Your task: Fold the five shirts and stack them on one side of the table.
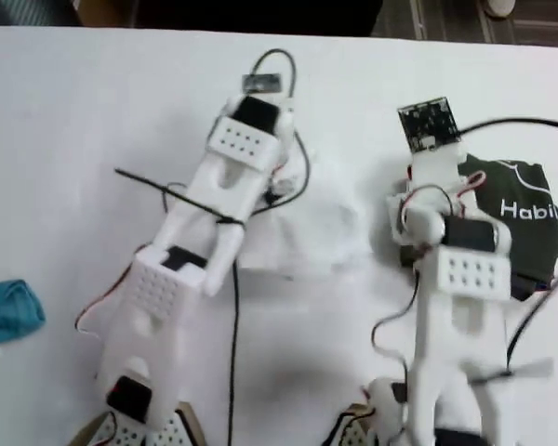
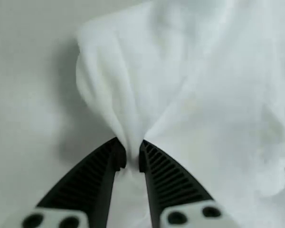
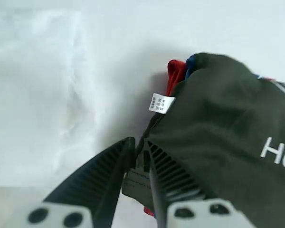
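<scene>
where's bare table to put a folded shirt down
Bare table beyond the teal shirt, up to the far edge. Crowded from the white shirt across to the dark shirt.

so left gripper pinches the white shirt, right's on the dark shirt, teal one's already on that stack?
No: the high view shows the teal shirt lying alone at the edge of the table, far from the dark shirt. The left gripper pinches the white shirt; the right gripper is just above the dark one, holding nothing.
</scene>
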